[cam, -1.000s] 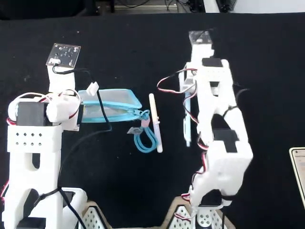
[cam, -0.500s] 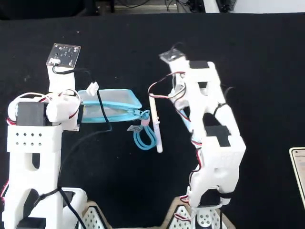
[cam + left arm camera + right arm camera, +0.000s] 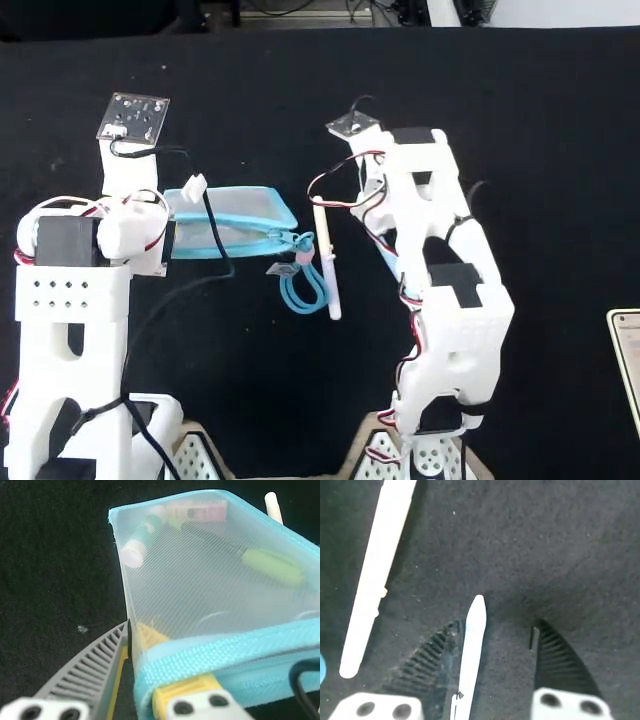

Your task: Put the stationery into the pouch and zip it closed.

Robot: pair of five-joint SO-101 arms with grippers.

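The right tool point(image 3: 494, 630) has swung left and stands spread around a pen point(image 3: 472, 640); the left tool point(image 3: 134, 632) grips the pouch point(image 3: 210, 580).

The black table point(image 3: 560, 120) bears a teal pouch point(image 3: 250, 210), a white pen point(image 3: 326, 258) and a blue cord loop point(image 3: 288, 292).

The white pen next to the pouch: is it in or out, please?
Out. The white pen lies on the black table beside the pouch, wholly outside it.
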